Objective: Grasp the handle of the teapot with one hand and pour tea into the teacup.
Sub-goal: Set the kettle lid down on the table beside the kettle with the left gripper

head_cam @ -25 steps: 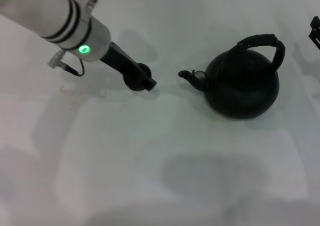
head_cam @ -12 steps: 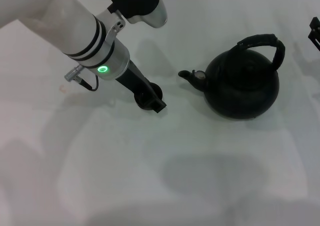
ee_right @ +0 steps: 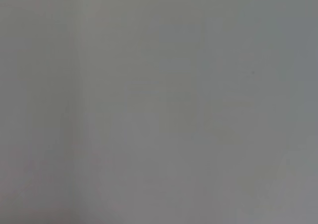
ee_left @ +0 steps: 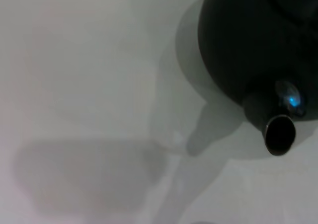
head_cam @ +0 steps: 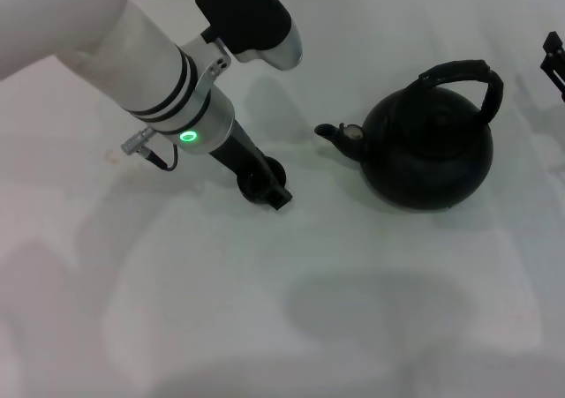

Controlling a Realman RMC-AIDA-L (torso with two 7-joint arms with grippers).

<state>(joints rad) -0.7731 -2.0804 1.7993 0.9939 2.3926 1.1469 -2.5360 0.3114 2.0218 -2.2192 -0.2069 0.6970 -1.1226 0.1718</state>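
Counting the items, one teapot (head_cam: 430, 148) with one arched handle (head_cam: 465, 76) and one teacup (head_cam: 265, 179) are seen on a white table (head_cam: 353, 327). The left gripper (head_cam: 275, 195) is placed at the teacup; its finger state cannot be told. The spout (ee_left: 278, 133) opening is shown only in the left wrist view

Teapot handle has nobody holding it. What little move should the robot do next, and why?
Probably the right end effector, waiting at the far right edge, should reach in toward the handle. The handle arches free above the teapot with nothing gripping it, and the left end effector is down at the teacup, in front of the spout.
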